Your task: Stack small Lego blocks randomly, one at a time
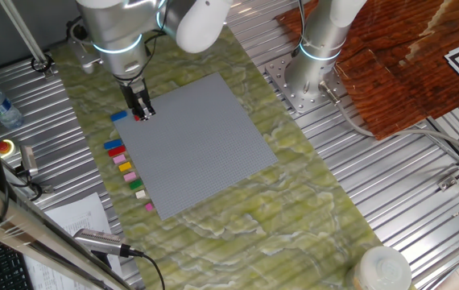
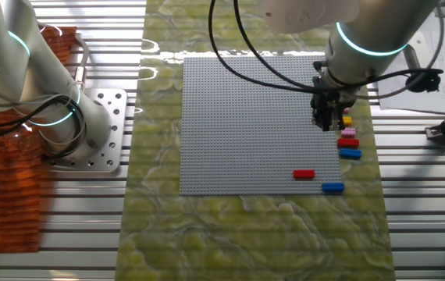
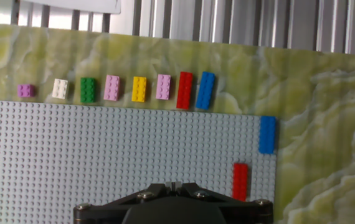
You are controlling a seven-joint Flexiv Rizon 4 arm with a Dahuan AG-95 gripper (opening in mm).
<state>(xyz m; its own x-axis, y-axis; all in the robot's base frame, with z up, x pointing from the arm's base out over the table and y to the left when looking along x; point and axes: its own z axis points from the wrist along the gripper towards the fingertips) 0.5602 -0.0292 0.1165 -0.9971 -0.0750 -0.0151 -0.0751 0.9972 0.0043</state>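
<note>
My jaws are closed and empty. The red block lies flat on the baseplate near its corner, long axis parallel to the blue block beside it.

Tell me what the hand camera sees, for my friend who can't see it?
A big grey baseplate fills the lower left of the view, with one red brick lying on it near its right edge. A blue brick lies at that edge. Beyond the plate, eight small bricks sit in a row on green marbled cloth.
</note>
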